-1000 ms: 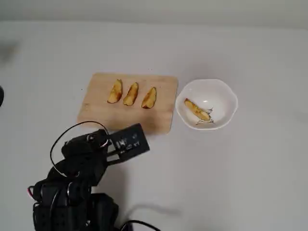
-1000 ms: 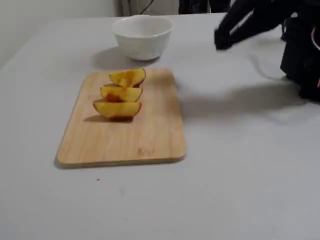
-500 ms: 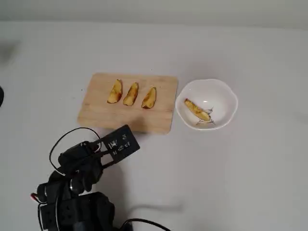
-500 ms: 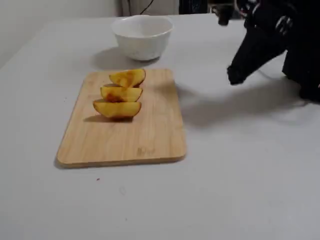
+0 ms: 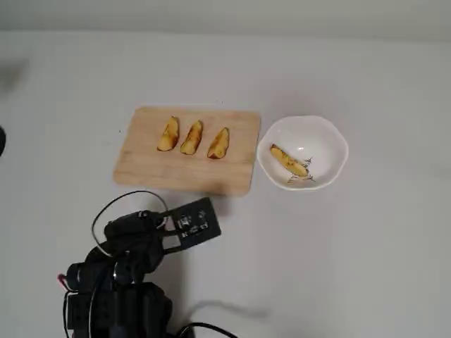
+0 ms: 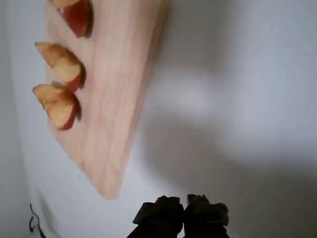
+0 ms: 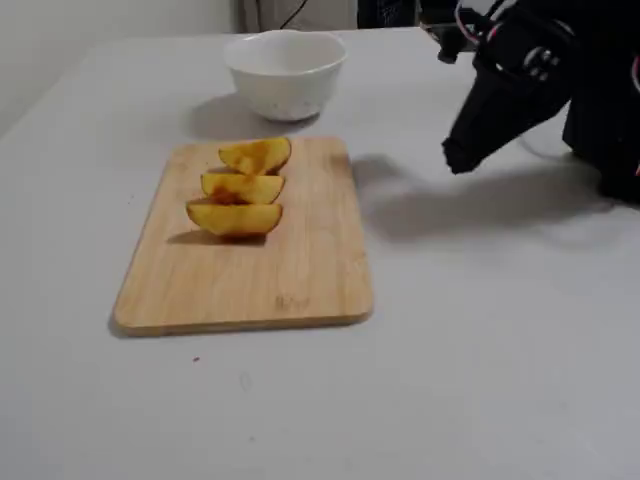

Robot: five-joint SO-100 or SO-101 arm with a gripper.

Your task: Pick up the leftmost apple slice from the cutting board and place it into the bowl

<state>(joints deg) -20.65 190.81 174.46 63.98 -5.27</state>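
likely light, stiff, slick: leftmost apple slice [image 5: 168,134], mid-left overhead on cutting board [image 5: 141,169]; pinch across flanks; gripper [image 6: 184,206] fingers nearly together, empty.

Pale grey-white table [image 5: 366,267], matte and plain, the ground of all three views; a paler band [image 5: 225,14] along its far edge in the overhead view; a dark object [image 5: 1,141] cut by that view's left border, too little shown to name; dark items [image 7: 385,12] beyond the far edge in the fixed view, unidentifiable; a small reddish speck [image 7: 196,358] on the tabletop.
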